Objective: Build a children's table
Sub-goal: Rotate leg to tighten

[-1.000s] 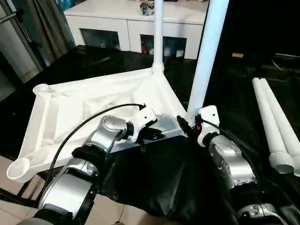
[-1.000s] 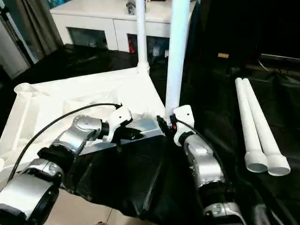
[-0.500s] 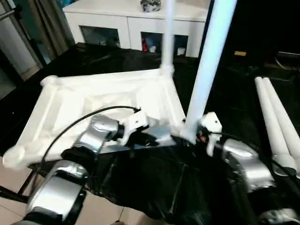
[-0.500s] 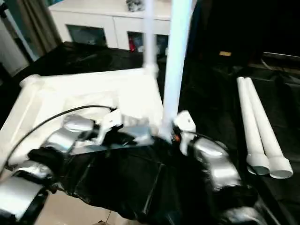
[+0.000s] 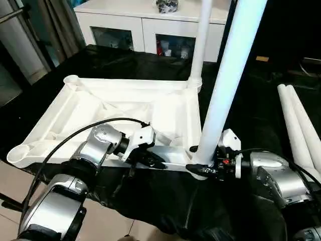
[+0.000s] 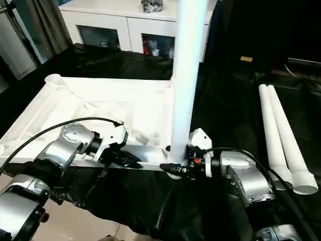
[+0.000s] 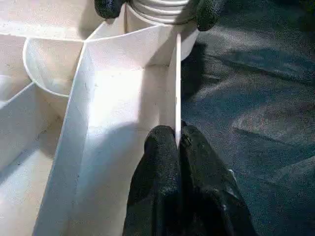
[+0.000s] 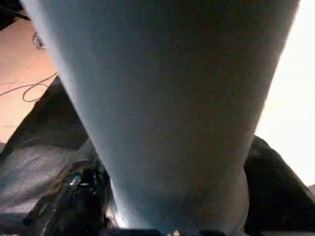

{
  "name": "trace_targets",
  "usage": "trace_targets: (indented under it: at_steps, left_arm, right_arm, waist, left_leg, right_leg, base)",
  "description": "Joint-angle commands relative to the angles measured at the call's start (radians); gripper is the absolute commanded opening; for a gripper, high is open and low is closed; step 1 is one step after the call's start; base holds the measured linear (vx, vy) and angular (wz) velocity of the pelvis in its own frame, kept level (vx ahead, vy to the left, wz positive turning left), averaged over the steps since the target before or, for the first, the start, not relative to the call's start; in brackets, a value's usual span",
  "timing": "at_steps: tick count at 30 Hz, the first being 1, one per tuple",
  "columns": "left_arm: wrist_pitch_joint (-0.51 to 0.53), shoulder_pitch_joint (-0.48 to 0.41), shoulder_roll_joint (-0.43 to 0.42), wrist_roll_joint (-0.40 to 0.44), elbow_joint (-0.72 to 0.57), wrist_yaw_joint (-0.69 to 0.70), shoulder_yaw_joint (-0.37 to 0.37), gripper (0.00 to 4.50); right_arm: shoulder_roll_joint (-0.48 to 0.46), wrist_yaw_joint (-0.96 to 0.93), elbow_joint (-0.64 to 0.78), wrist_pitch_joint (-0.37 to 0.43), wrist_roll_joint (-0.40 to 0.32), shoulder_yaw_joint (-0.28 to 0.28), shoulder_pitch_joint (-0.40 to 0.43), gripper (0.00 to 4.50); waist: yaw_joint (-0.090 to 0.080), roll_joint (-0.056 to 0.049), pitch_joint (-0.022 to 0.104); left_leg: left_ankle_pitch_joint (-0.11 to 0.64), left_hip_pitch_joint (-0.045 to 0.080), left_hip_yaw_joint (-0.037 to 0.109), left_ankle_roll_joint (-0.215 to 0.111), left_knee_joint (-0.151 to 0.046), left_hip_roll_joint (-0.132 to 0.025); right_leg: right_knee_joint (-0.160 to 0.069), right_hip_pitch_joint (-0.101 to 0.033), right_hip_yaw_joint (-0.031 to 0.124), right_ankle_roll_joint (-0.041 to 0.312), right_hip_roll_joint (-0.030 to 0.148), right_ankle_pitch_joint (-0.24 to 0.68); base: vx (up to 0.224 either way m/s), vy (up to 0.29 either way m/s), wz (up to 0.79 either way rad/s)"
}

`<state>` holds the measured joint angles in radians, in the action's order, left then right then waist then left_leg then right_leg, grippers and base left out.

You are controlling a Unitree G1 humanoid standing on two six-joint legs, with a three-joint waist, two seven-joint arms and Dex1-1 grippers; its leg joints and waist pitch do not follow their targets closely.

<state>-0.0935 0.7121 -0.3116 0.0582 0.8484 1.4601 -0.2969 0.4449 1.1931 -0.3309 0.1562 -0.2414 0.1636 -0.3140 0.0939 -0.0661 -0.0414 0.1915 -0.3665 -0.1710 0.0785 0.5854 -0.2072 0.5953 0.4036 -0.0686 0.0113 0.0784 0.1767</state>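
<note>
On the black-draped surface point(image 5: 251, 100), the upturned white plastic ribbed tabletop point(image 5: 115, 108) carries two upright white tubular legs: the far leg point(image 5: 200, 45), and the near leg point(image 5: 228, 85), whose base the right gripper point(image 5: 200, 165) clasps; two loose white tubular legs point(image 5: 298, 133) wait at right, while the left gripper point(image 7: 176, 147) is pinched tight on the tabletop's near rim.

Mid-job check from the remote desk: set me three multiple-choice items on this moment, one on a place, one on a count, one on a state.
1. Where do the two loose legs lie?
A. on the black cloth at the robot's right
B. inside the tabletop
C. on the cabinet

2. How many legs stand upright in the tabletop?
A. none
B. two
C. four

3. What is the left gripper doing?
A. hanging open above the cloth
B. shut on the tabletop's thin near wall
C. holding a loose leg

Answers:
1 A: both lie side by side on the cloth, apart from the tabletop.
2 B: the far leg and the near leg rise from corner sockets.
3 B: the left wrist view shows both fingers pressed on the wall's edge.
</note>
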Motion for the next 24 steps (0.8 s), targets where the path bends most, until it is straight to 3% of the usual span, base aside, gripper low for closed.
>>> trace_targets:
  at_steps: [1,4,6,8,10,11,12,14,17,19,21,24]
  left_arm:
    - [0.001,0.003,0.001,-0.001,-0.008,-0.008,-0.004,0.0]
    - [0.014,0.021,0.021,0.018,0.021,-0.112,0.01,0.0]
    - [0.062,0.059,0.06,0.036,0.074,-0.283,0.039,0.0]
    - [0.085,0.073,0.08,0.032,0.089,-0.338,0.055,0.0]
    - [0.12,0.096,0.129,0.024,0.105,-0.439,0.076,0.0]
    - [0.121,0.096,0.13,0.024,0.105,-0.441,0.077,0.0]
    - [0.134,0.106,0.157,0.021,0.111,-0.489,0.085,0.0]
    - [0.139,0.112,0.179,0.02,0.115,-0.52,0.089,0.0]
    - [0.129,0.118,0.212,0.02,0.123,-0.551,0.087,0.0]
    - [0.122,0.113,0.219,0.023,0.119,-0.548,0.083,0.0]
    - [0.112,0.105,0.215,0.031,0.114,-0.538,0.073,0.0]
    - [0.093,0.088,0.191,0.027,0.1,-0.48,0.067,0.0]
  right_arm:
    - [-0.018,-0.006,0.018,0.03,0.002,0.031,0.024,2.82]
    - [-0.071,-0.135,-0.017,-0.001,0.036,0.007,0.025,2.78]
    - [-0.134,-0.362,-0.107,-0.034,0.114,-0.02,-0.001,2.77]
    - [-0.16,-0.456,-0.142,-0.041,0.139,-0.033,-0.014,2.77]
    - [-0.234,-0.635,-0.197,-0.026,0.151,-0.077,-0.043,2.77]
    - [-0.236,-0.638,-0.198,-0.026,0.151,-0.078,-0.044,2.76]
    - [-0.277,-0.708,-0.21,-0.018,0.148,-0.095,-0.055,2.75]
    - [-0.31,-0.762,-0.219,-0.018,0.152,-0.102,-0.063,2.74]
    - [-0.364,-0.83,-0.246,-0.074,0.169,-0.11,-0.075,2.74]
    - [-0.375,-0.843,-0.262,-0.106,0.168,-0.118,-0.08,3.3]
    - [-0.382,-0.84,-0.274,-0.11,0.148,-0.138,-0.088,3.44]
    - [-0.358,-0.78,-0.256,-0.117,0.138,-0.136,-0.088,3.65]
  waist:
    - [0.004,0.017,0.064]
    - [0.001,0.015,0.06]
    - [-0.006,0.013,0.055]
    - [-0.012,0.016,0.051]
    - [-0.017,0.014,0.047]
    - [-0.019,0.015,0.049]
    - [-0.019,0.017,0.05]
    - [-0.02,0.012,0.051]
    - [-0.022,0.012,0.055]
    - [-0.021,0.012,0.056]
    - [-0.02,0.007,0.056]
    - [-0.022,0.009,0.056]
  left_leg:
    - [0.133,0.002,-0.002,-0.094,-0.06,-0.022]
    - [0.156,0.003,-0.002,-0.078,-0.062,-0.022]
    - [0.201,0.009,0.0,-0.037,-0.069,-0.018]
    - [0.23,0.01,0.003,-0.018,-0.073,-0.013]
    - [0.263,0.017,0.003,-0.006,-0.075,-0.008]
    - [0.271,0.021,0.003,-0.007,-0.075,-0.008]
    - [0.26,0.016,0.004,-0.013,-0.077,-0.008]
    - [0.256,0.016,0.004,-0.014,-0.077,-0.01]
    - [0.245,0.014,0.003,-0.02,-0.076,-0.01]
    - [0.237,0.013,0.002,-0.027,-0.075,-0.01]
    - [0.233,0.012,0.003,-0.034,-0.075,-0.01]
    - [0.236,0.01,0.002,-0.044,-0.075,-0.01]
  right_leg:
    - [-0.061,-0.059,0.037,0.246,0.061,0.143]
    - [-0.066,-0.055,0.037,0.235,0.062,0.189]
    - [-0.077,-0.05,0.036,0.207,0.064,0.297]
    - [-0.086,-0.053,0.033,0.182,0.063,0.37]
    - [-0.099,-0.047,0.034,0.145,0.063,0.464]
    - [-0.101,-0.045,0.036,0.146,0.063,0.461]
    - [-0.098,-0.05,0.037,0.146,0.061,0.431]
    - [-0.097,-0.047,0.038,0.153,0.061,0.404]
    - [-0.091,-0.05,0.039,0.168,0.06,0.334]
    - [-0.087,-0.052,0.04,0.181,0.06,0.294]
    - [-0.084,-0.054,0.039,0.189,0.059,0.271]
    - [-0.084,-0.056,0.039,0.194,0.059,0.26]
  base:
    - [0.0,0.0,0.0]
    - [0.0,0.0,0.0]
    - [0.0,0.0,0.0]
    - [0.0,0.0,0.0]
    - [0.0,0.0,0.0]
    - [0.0,0.0,0.0]
    - [0.0,0.0,0.0]
    - [0.0,0.0,0.0]
    - [0.0,0.0,0.0]
    - [0.0,0.0,0.0]
    - [0.0,0.0,0.0]
    - [0.0,0.0,0.0]
